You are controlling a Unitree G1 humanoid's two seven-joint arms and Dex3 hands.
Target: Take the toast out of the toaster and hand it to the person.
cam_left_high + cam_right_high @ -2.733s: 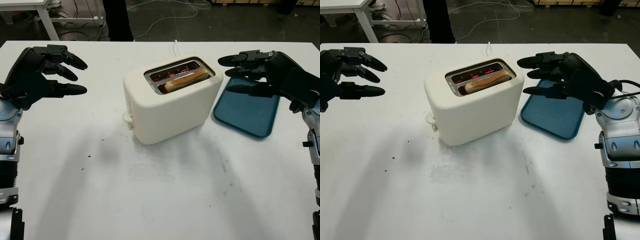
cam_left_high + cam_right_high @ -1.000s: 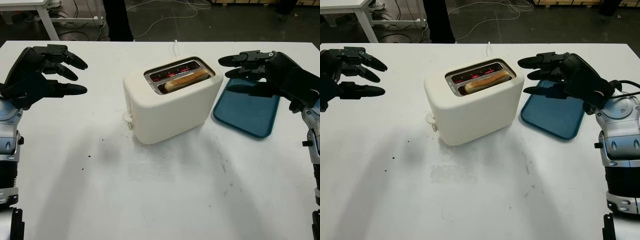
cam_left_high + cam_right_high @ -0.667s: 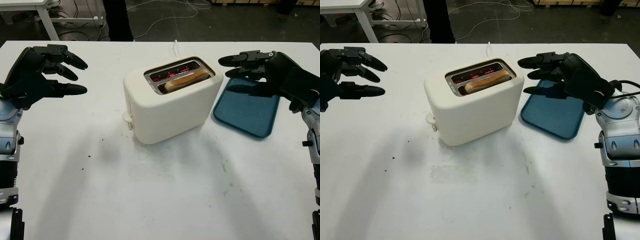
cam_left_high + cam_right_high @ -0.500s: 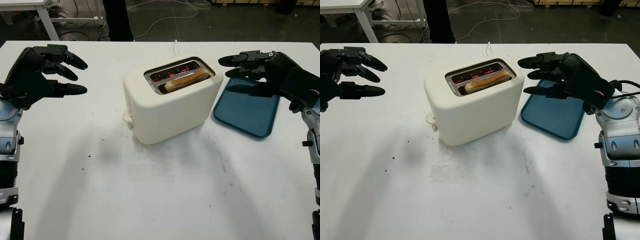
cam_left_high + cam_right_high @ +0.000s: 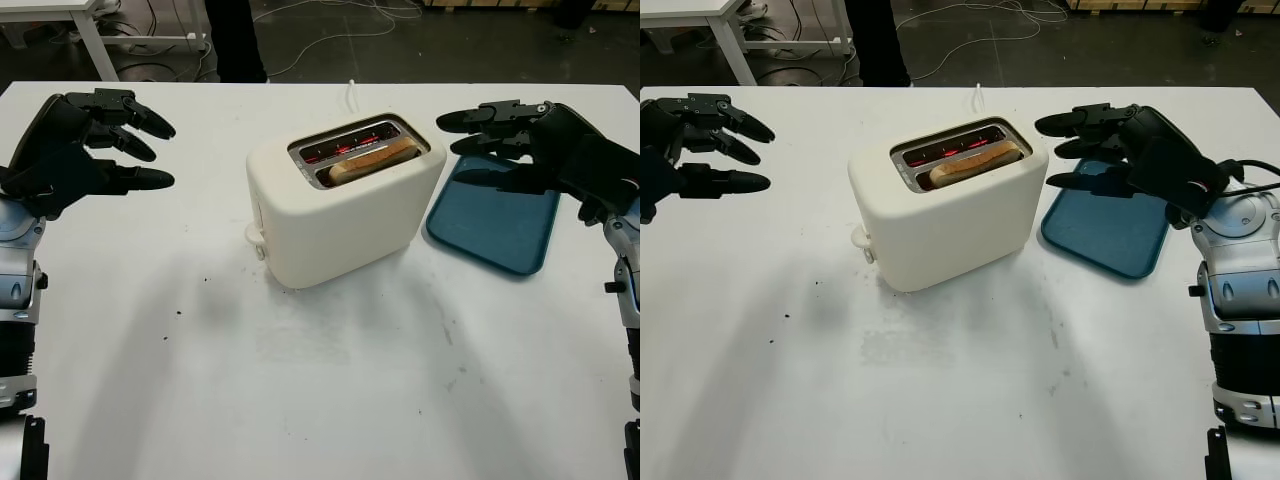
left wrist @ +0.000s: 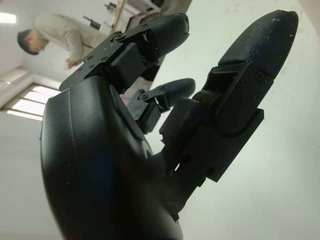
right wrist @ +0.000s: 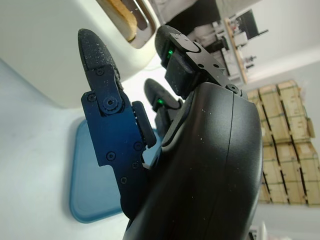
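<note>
A cream toaster (image 5: 340,215) stands mid-table, its slots glowing red. A slice of toast (image 5: 372,160) sticks up from the nearer slot; its edge also appears as toast (image 7: 121,17). My right hand (image 5: 490,145) hovers open just right of the toaster, above the tray, fingers pointing toward it without touching. My left hand (image 5: 130,140) is open and raised over the table's left side, well away from the toaster. A person (image 6: 60,42) in a light top stands in the room in the left wrist view.
A blue tray (image 5: 495,225) lies flat to the right of the toaster under my right hand. The toaster's white cord (image 5: 352,92) runs off the far table edge. Dark legs (image 5: 235,40) stand beyond the far edge. Another white table (image 5: 60,15) sits at the back left.
</note>
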